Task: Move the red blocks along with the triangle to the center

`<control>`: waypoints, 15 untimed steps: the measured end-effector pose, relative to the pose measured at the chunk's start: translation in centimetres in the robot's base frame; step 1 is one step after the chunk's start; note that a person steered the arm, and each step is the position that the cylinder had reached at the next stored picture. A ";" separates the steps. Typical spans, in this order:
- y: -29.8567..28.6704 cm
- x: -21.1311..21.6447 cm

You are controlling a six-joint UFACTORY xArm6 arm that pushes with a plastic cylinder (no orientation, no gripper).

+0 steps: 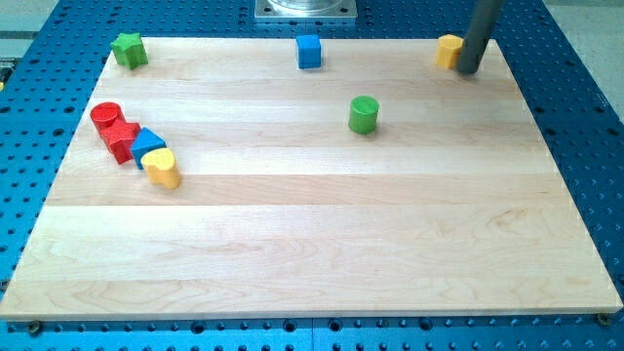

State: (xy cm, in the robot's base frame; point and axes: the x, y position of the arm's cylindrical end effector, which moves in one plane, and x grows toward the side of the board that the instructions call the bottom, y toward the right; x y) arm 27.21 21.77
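Note:
A red cylinder (105,115) and a red star-like block (122,139) sit together at the view's left of the wooden board (322,234). A blue triangle (147,142) touches the red star's right side. A yellow heart-shaped block (163,168) lies just below the triangle. My tip (469,70) is at the view's top right, touching the right side of a yellow block (448,50), far from the red blocks and the triangle.
A green star-like block (128,49) is at the top left corner. A blue cube (308,51) stands at the top middle. A green cylinder (364,114) stands right of centre. A blue perforated table surrounds the board.

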 end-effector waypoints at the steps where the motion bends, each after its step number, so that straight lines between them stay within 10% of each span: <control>1: -7.9 4.4; 6: -47.2 7.5; 10: -52.2 14.9; 15: -36.3 15.8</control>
State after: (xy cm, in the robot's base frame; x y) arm 42.97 -14.53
